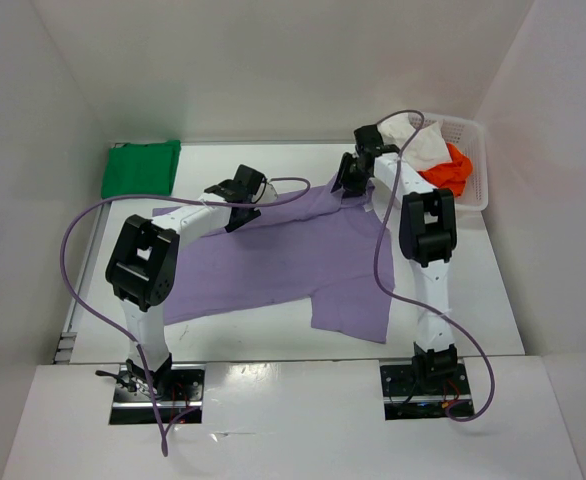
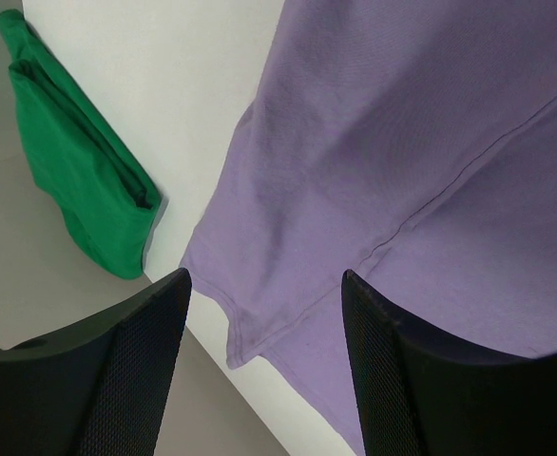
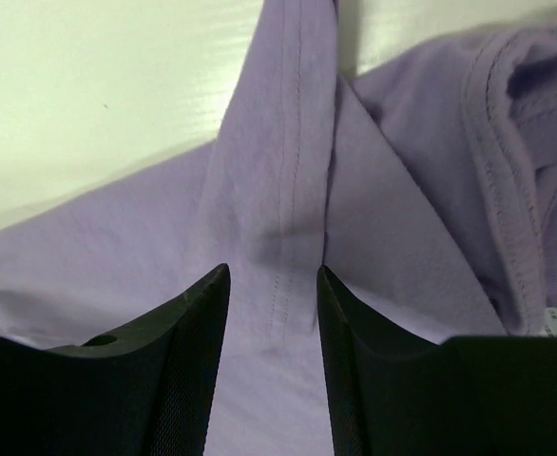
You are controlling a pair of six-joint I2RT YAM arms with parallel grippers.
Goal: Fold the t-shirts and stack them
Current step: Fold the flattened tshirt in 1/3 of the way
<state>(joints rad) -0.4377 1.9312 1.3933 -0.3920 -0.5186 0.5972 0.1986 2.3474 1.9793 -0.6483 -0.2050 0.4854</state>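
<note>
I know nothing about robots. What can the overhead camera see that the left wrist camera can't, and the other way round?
Only the overhead view shows the left arm and right arm, the whole lavender t-shirt spread out, and the basket at the far right holding the white t-shirt and orange-red t-shirt. Only the left wrist view shows the left gripper open over the lavender shirt's edge, with its stitched seams up close. Both show the folded green t-shirt, the lavender shirt and the white table.
</note>
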